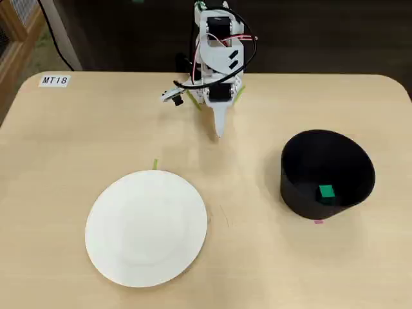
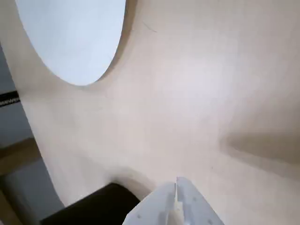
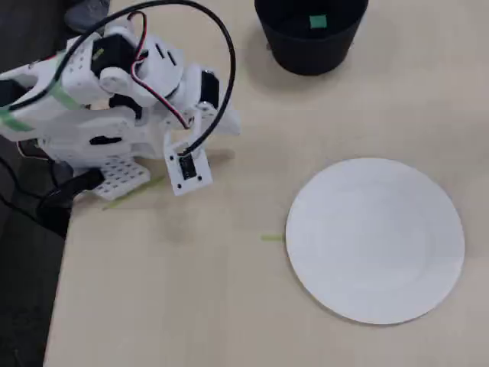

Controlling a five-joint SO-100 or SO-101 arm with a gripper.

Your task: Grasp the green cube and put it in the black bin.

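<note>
Resting inside the black bin (image 1: 302, 193), on its floor: the green cube (image 1: 326, 192), well apart from the gripper (image 1: 219, 131) | gripper fingers pressed together, holding nothing, folded near the arm's base | white plate (image 1: 147, 226) bare, also apart from the gripper | table-corner label (image 1: 54, 80) reads "MT18"
</note>
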